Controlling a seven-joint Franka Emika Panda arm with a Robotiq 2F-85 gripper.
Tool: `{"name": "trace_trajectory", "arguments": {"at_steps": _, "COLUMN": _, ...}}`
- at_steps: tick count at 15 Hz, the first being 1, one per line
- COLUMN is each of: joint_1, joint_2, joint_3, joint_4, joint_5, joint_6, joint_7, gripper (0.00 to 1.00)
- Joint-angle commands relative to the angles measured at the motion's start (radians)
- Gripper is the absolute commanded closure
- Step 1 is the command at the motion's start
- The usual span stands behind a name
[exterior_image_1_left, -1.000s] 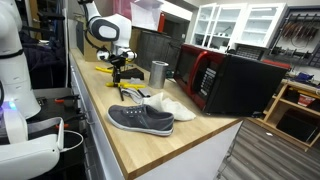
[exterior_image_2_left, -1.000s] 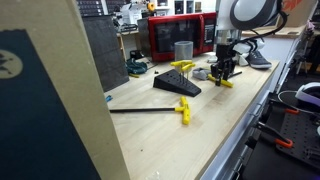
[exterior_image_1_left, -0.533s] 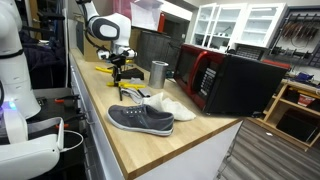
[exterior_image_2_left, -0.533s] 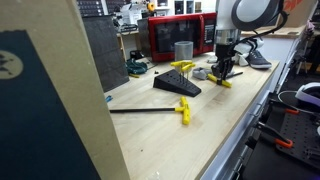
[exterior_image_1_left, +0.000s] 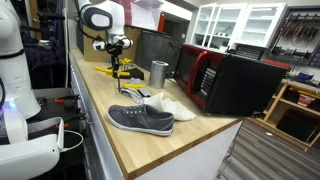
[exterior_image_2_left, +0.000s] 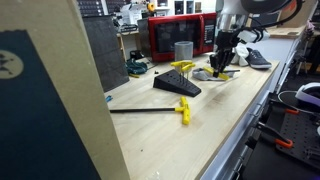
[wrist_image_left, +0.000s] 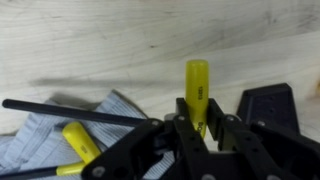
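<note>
In the wrist view my gripper (wrist_image_left: 198, 122) is shut on a yellow tool handle (wrist_image_left: 197, 82), which sticks straight out from between the fingers above the wooden counter. Below it lie a second yellow-handled tool (wrist_image_left: 78, 141) with a long black shaft and a grey cloth (wrist_image_left: 60, 140). A black wedge (wrist_image_left: 266, 104) sits to the right. In both exterior views the gripper (exterior_image_1_left: 114, 58) (exterior_image_2_left: 224, 65) hangs a little above the counter with the handle in it, close to a metal cup (exterior_image_1_left: 158, 72) (exterior_image_2_left: 183, 50).
A grey shoe (exterior_image_1_left: 140, 119) and a white cloth (exterior_image_1_left: 166, 103) lie nearer the counter's front. A red and black microwave (exterior_image_1_left: 228, 80) stands behind. A black wedge (exterior_image_2_left: 177, 85) and a yellow tool with a black rod (exterior_image_2_left: 184, 110) lie mid-counter. A tall panel (exterior_image_2_left: 50, 100) blocks the near side.
The jaws closed on the yellow handle, and the arm has risen, lifting the handle off the counter.
</note>
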Motion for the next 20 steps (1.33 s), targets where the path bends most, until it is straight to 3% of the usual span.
{"name": "trace_trajectory", "arguments": {"at_steps": 1, "joint_1": 0.033, "joint_2": -0.167, "joint_3": 0.01, "joint_4": 0.005, "joint_5": 0.068, "joint_6": -0.05, "joint_7": 0.018, "gripper": 0.94}}
{"name": "trace_trajectory", "arguments": {"at_steps": 2, "joint_1": 0.039, "joint_2": -0.223, "joint_3": 0.01, "joint_4": -0.032, "joint_5": 0.082, "joint_6": -0.036, "joint_7": 0.02, "gripper": 0.94}}
{"name": "trace_trajectory", "arguments": {"at_steps": 7, "joint_1": 0.065, "joint_2": -0.311, "joint_3": -0.008, "joint_4": 0.008, "joint_5": 0.151, "joint_6": -0.048, "joint_7": 0.023, "gripper": 0.94}}
{"name": "trace_trajectory", "arguments": {"at_steps": 11, "joint_1": 0.075, "joint_2": -0.29, "joint_3": -0.03, "joint_4": 0.074, "joint_5": 0.225, "joint_6": -0.01, "joint_7": 0.045, "gripper": 0.94}}
{"name": "trace_trajectory", "arguments": {"at_steps": 19, "joint_1": 0.165, "joint_2": -0.126, "joint_3": -0.097, "joint_4": 0.257, "joint_5": 0.387, "joint_6": 0.117, "joint_7": -0.017, "gripper": 0.94}}
{"name": "trace_trajectory", "arguments": {"at_steps": 20, "joint_1": 0.124, "joint_2": -0.193, "joint_3": -0.066, "joint_4": 0.193, "joint_5": 0.336, "joint_6": 0.083, "joint_7": 0.014, "gripper": 0.94}}
